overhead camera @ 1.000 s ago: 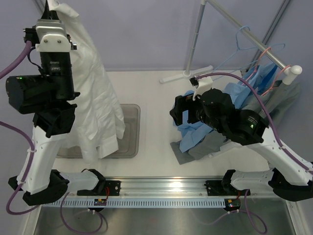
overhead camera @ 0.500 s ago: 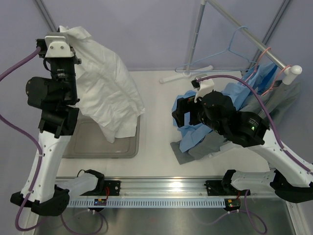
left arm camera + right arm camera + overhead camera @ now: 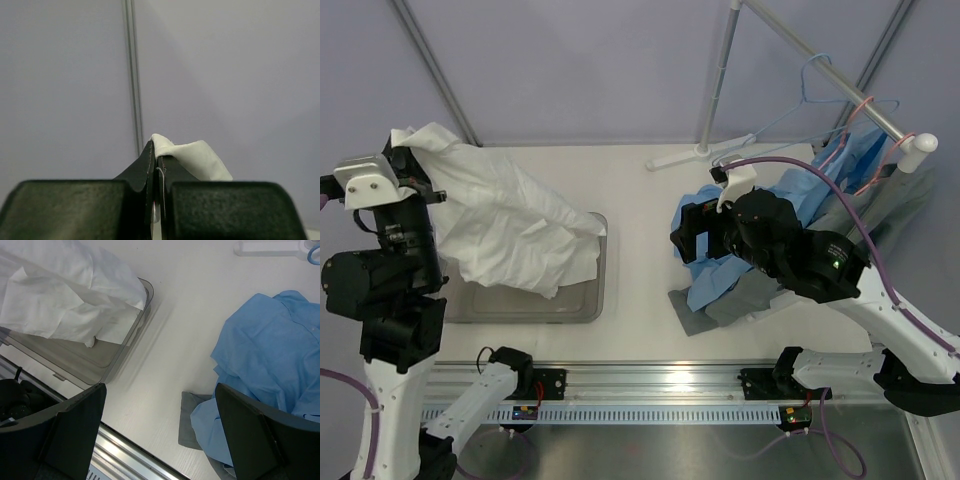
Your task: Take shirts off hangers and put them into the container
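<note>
one of the three shirts is going into the tub at this moment. the left gripper point(image 3: 405, 158) is pinching a corner of the white shirt point(image 3: 515, 225) between tightly closed fingers and holding it up at the far left of the table point(image 3: 640, 190), out past the container's left end. the left wrist view is showing only a small fold of white cloth poking from the tips. the rest of the shirt is draping down to the right. its lower part is lying across the container point(image 3: 590, 300) and covering much of its floor, while one edge is spilling over the rim at the far right corner.

the right gripper point(image 3: 157, 390) is hovering with its fingers spread wide and gripping nothing, above the left edge of the light blue shirt point(image 3: 720, 268). that shirt is lying heaped on the grey shirt point(image 3: 752, 298) below the rack pole point(image 3: 820, 65). both appear to be hanging from the pink hangers point(image 3: 868, 105), and the light blue hanger point(image 3: 812, 82) is hanging bare.

judging from this, the step in hand is laying the white shirt down. the next move is calling for the left arm to bring the pinched corner over the tub and lower it before letting go, so that the cloth is folding inside the rim rather than sliding off the left side. the overhanging edge is likely needing a tuck.
</note>
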Controlling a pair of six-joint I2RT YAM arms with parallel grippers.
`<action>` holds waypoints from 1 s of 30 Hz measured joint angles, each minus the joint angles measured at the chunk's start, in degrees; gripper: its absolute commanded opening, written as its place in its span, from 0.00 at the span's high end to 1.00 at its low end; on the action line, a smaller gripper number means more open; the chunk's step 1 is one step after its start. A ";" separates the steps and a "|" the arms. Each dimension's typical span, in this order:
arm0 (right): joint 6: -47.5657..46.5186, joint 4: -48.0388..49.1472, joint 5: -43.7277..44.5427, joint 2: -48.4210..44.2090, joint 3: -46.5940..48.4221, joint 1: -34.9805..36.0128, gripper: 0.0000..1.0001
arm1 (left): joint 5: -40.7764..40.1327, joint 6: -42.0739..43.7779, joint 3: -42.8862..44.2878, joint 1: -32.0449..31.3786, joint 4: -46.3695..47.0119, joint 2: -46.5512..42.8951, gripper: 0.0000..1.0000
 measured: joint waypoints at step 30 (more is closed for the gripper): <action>-1.40 -4.00 1.90 -6.05 7.43 0.02 0.01 | 23.10 -37.38 -19.10 13.29 -39.36 24.74 1.00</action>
